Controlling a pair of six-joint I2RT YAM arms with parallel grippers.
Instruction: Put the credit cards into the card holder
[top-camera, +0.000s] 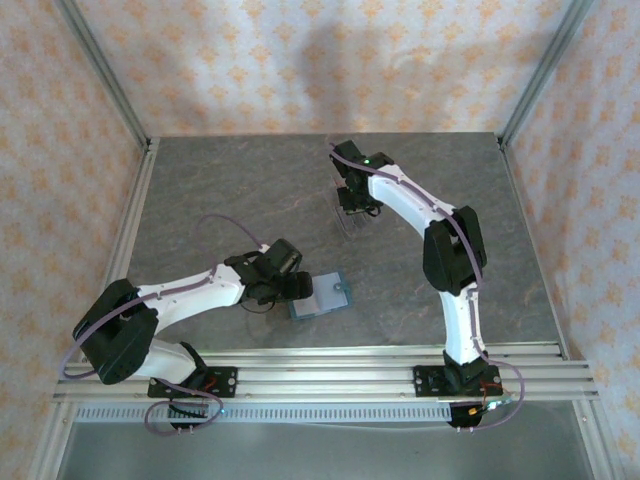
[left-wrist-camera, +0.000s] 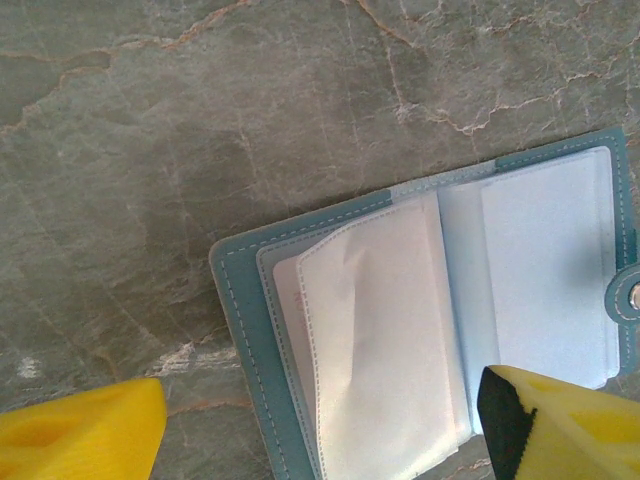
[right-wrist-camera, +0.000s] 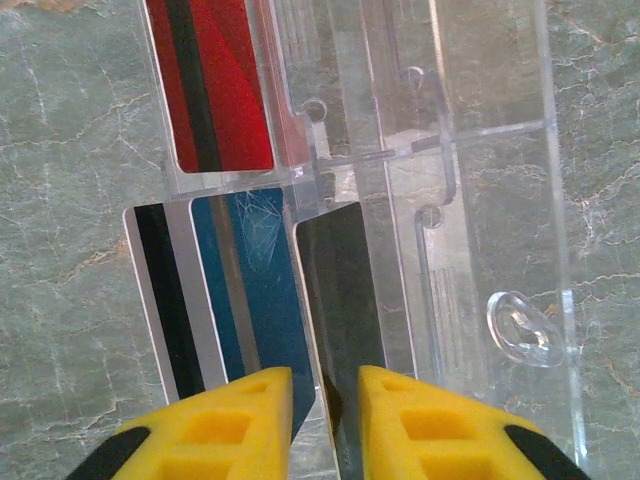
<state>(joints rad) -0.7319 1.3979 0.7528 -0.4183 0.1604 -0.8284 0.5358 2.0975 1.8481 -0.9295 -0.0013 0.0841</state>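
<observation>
The right end effector (right-wrist-camera: 325, 420) sits at the clear stand (right-wrist-camera: 480, 200), far across the worktop (top-camera: 250, 190). Its jaws are narrowed to a slim gap around the lower edge of a dark card (right-wrist-camera: 340, 290). Whether they are actually pinching it, I cannot tell. The other credit cards are in the same stand: a blue card (right-wrist-camera: 245, 290) just beside the dark one, a white striped card (right-wrist-camera: 165, 300) beyond the blue one, and a red card (right-wrist-camera: 210, 80) in the slot above.

The card holder (left-wrist-camera: 240, 320) lies open on the worktop, well apart from the stand. The left end effector (left-wrist-camera: 320, 410) is spread wide over it, grasping nothing.

The likely trouble is the blue card. Its edge runs so close to the gap that the jaws may catch both cards, or knock it loose. A skewed pull could also drag or tip the light stand. Later, the bulging, floppy sleeves could fold over, and with the holder unpinned, a pushed card might simply slide it away.
</observation>
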